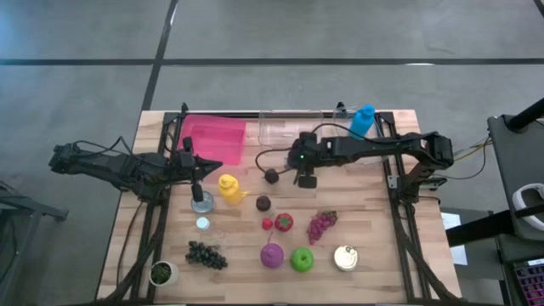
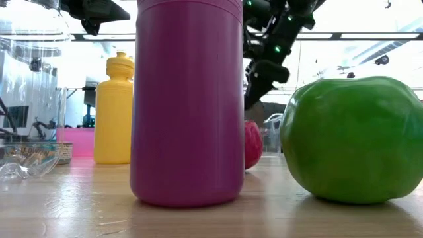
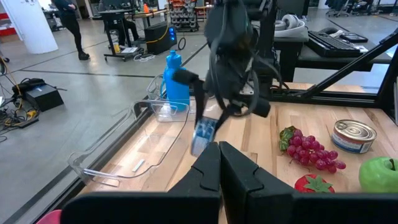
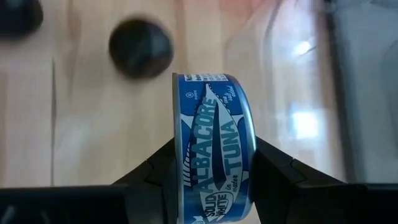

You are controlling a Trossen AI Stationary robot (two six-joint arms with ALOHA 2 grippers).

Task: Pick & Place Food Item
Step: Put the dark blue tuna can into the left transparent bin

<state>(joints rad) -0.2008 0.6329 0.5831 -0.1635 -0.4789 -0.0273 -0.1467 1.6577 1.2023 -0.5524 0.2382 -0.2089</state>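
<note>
The jaws of the right gripper (image 4: 213,180) were clamped on one blue tuna can (image 4: 214,146), held on edge between them. Beyond the jaws lay two dark round fruits (image 4: 141,48); a second can (image 1: 345,257) stood well apart. The right arm reached mid-table. The left gripper (image 3: 219,168) hovered shut.

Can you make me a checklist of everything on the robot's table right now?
Surface: wooden table, pink bin and clear bin at the back.
Job's things: tuna can held on edge.
Clutter: yellow bottle, blue bottle, green apple, grapes, second can.
Grippers: right gripper shut on the tuna can; left gripper shut, empty.
Cables: black cable along the right arm.
Surroundings: grey floor, a person far off.
</note>
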